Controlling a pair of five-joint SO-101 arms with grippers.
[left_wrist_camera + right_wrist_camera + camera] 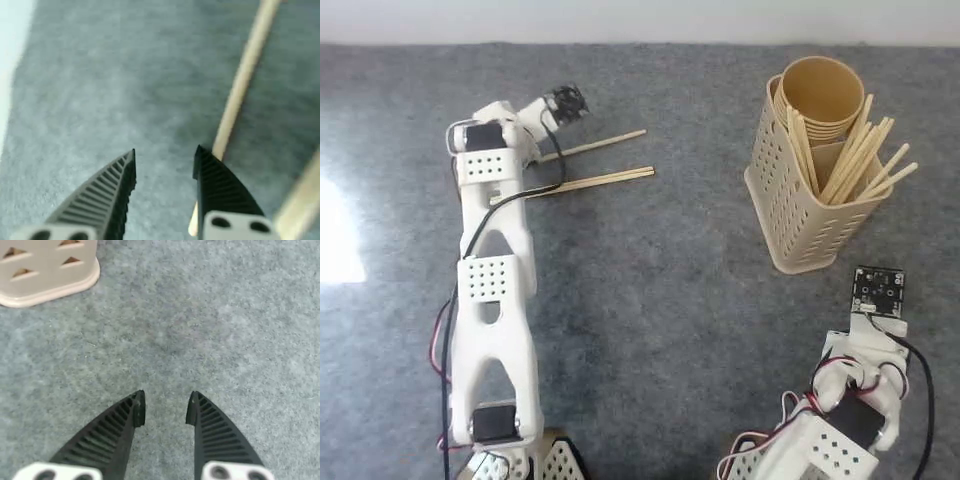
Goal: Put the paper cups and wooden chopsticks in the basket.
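Three wooden chopsticks [603, 146] [610, 179] lie on the grey mat at the back left, next to the head of my left arm [495, 150]. In the left wrist view my left gripper [165, 155] is open just above the mat. One chopstick [242, 80] runs beneath one finger [217, 185], its near end showing between the two; a second chopstick [300, 200] is at the frame's edge. The beige basket [798, 215] at the back right holds stacked paper cups [820, 92] and several chopsticks [860, 160]. My right gripper [165, 407] is open and holds nothing, over bare mat.
The basket's base [50, 270] is a short way ahead of the right gripper. My right arm [860, 400] sits at the front right, and the left arm's long body [495, 300] runs up the left side. Grey mat lies between the arms.
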